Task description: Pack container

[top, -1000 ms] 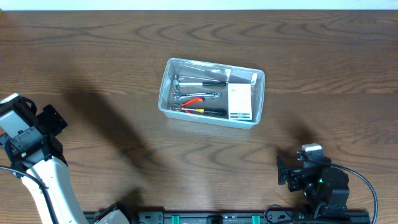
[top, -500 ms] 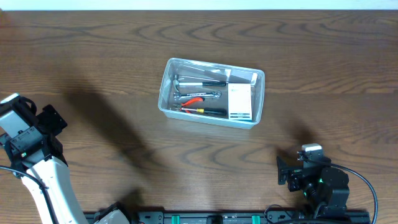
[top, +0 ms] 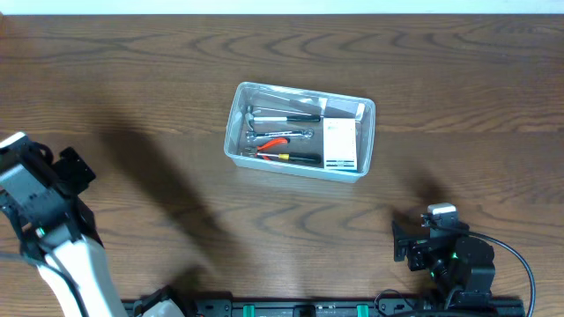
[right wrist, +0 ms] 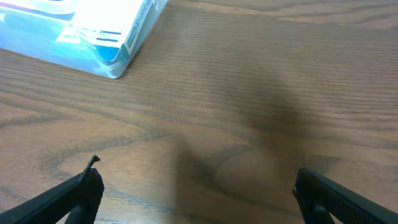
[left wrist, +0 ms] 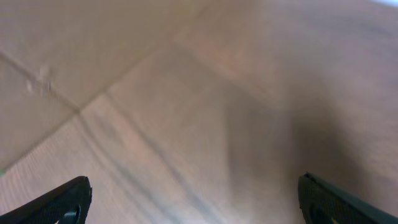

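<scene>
The clear plastic container (top: 236, 106) sits at the middle of the wooden table. Inside lie silver tools (top: 280, 113), a red-handled tool (top: 275, 142), a dark-handled screwdriver (top: 295, 158) and a small white box (top: 341, 143) at its right end. My left gripper (top: 74, 171) is far left of the container, open and empty; its wrist view (left wrist: 199, 205) is blurred and shows only wood. My right gripper (top: 400, 241) is at the front right, open and empty (right wrist: 202, 193). A corner of the container (right wrist: 93, 37) shows at the top left of the right wrist view.
The table's front edge carries the arm bases and a black rail (top: 300, 308). Bare wood lies around the container on all sides.
My left arm has risen slightly. The right arm and the container have not moved.
</scene>
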